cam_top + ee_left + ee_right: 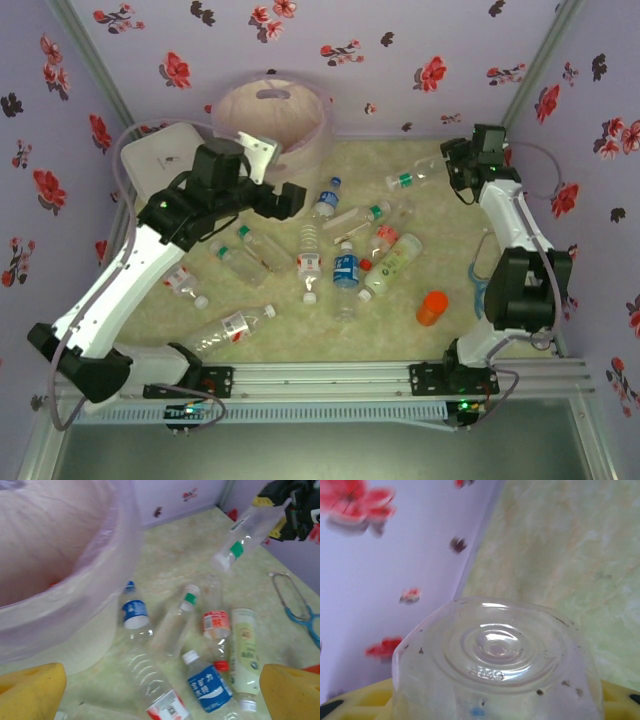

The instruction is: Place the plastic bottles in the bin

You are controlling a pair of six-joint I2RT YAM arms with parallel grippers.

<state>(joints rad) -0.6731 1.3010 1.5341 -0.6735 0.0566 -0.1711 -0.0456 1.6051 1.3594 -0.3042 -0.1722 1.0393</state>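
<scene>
Plastic bottles (pixel 345 268) strewn mid-table — orange cup (pixel 432 308) near, bin (pixel 305 150) behind.

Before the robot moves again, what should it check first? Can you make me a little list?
1. The right pincer is closed round the green-label bottle: ok.
2. That bottle is lifted clear of the table: cannot tell.
3. The bin has its mouth open: ok.
4. The left pincer is open and empty: ok.
5. The way to the bin is free: probably not ok, the left pincer hangs right beside its rim.
</scene>
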